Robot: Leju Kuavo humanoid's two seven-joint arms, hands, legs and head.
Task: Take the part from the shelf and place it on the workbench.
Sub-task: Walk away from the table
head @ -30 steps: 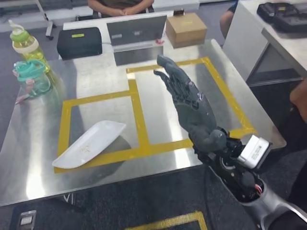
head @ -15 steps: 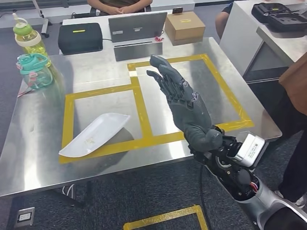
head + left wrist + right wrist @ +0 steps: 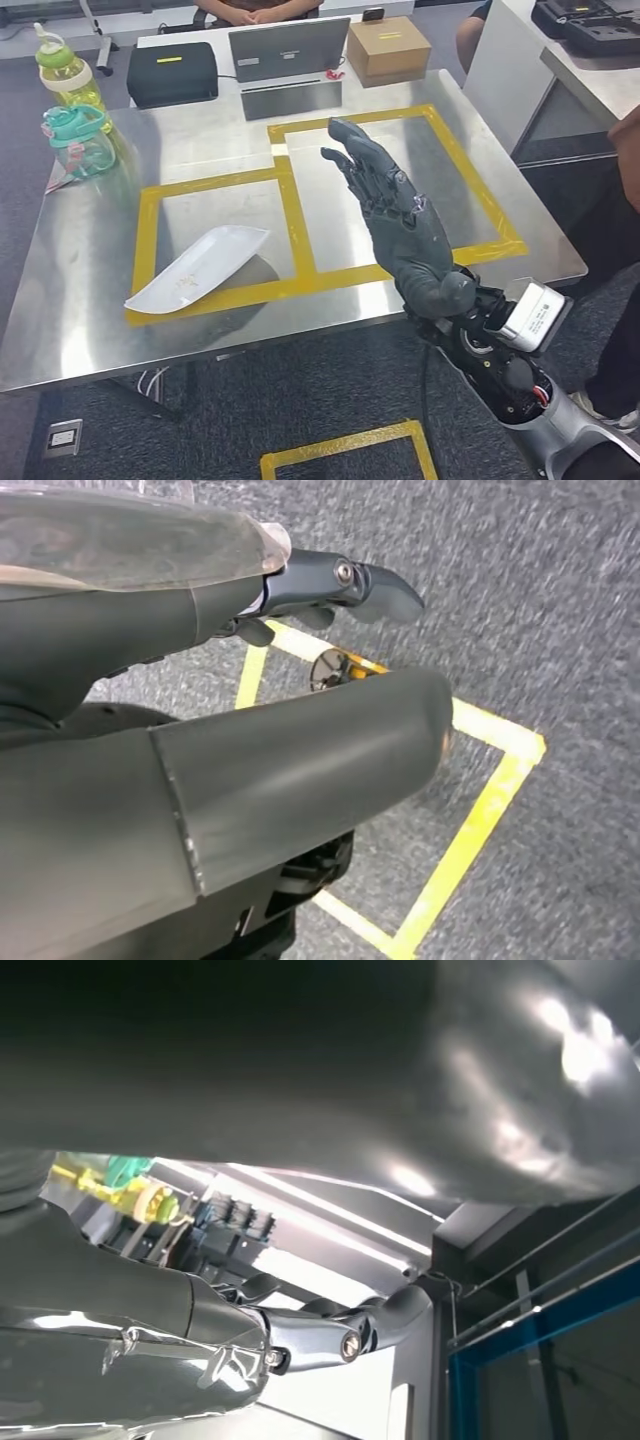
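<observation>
Right robot hand (image 3: 400, 230) hovers spread, empty, above workbench (image 3: 90, 330).

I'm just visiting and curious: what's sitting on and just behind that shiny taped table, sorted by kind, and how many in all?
White part: 1
Drink bottles: 2
Black case: 1
Laptop: 1
Cardboard box: 1
Total: 6
The right robot hand is open above the table, holding nothing.

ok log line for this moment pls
right hand: open, raised over workbench, holds nothing | left hand: down by floor, grip unclear | white part: lying on workbench inside yellow tape
</observation>
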